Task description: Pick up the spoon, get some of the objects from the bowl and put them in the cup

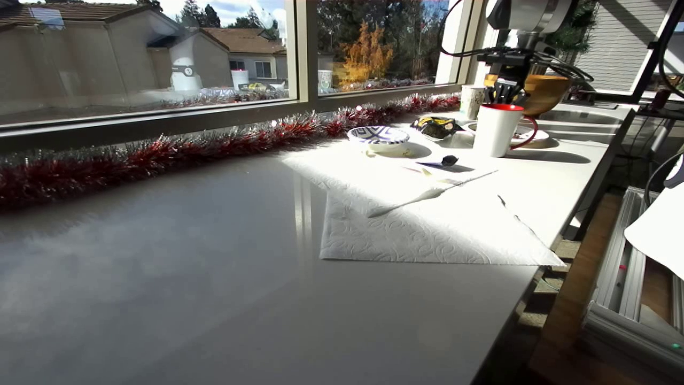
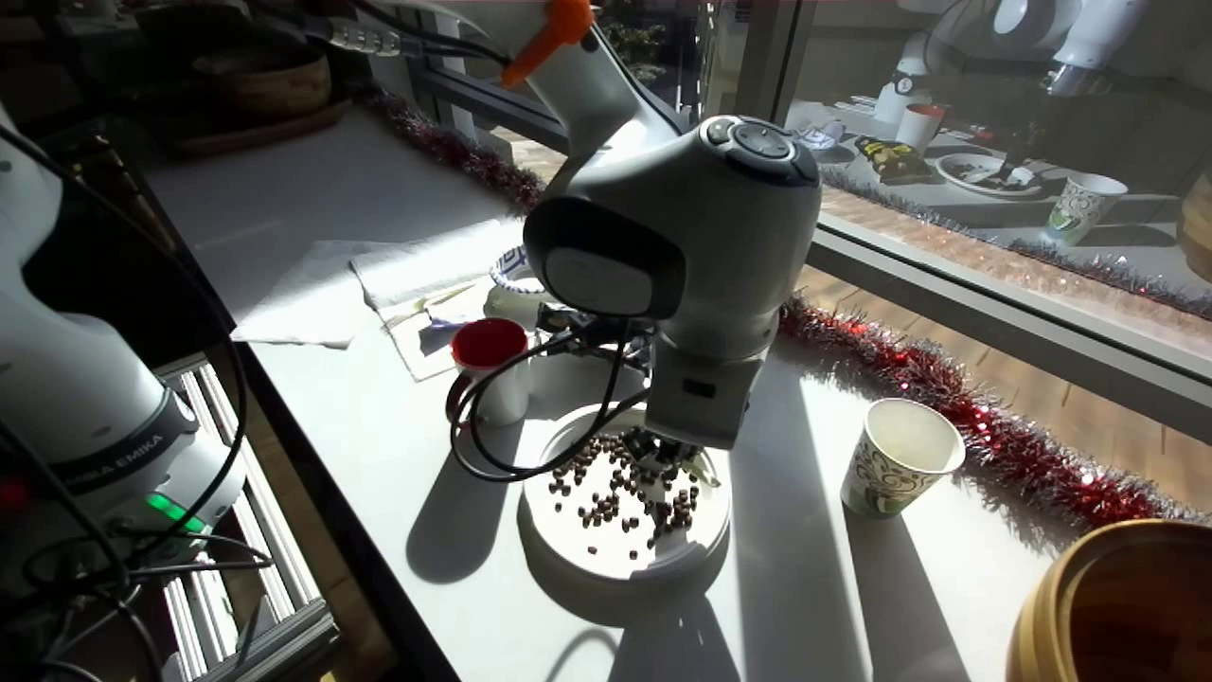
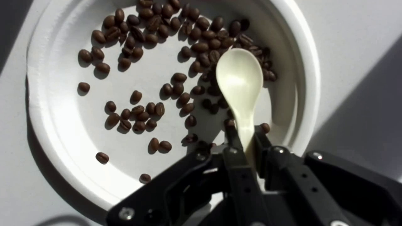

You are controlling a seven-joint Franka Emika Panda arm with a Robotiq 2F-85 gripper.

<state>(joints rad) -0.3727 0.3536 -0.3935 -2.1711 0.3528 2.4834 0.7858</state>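
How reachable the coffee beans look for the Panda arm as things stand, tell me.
Probably yes: the end effector grips the spoon over the plate that holds the coffee beans, and nothing visible seems to stand between spoon and coffee beans.

- Spoon (image 3: 239,75): pale cream
- Beans (image 3: 139,126): dark brown
- Plate (image 3: 138,78): white
- Mug (image 1: 496,133): white, red inside, red handle
- Bowl (image 1: 548,93): golden-brown
- Paper cup (image 2: 890,481): brownish scrolls, green base
- Small dish (image 1: 377,140): blue-on-white geometric
- Tinsel (image 1: 160,158): red, silver

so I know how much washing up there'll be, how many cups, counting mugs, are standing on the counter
2: the white mug, next to the plate, and the patterned paper cup, near the tinsel. Others could be hidden behind the arm.
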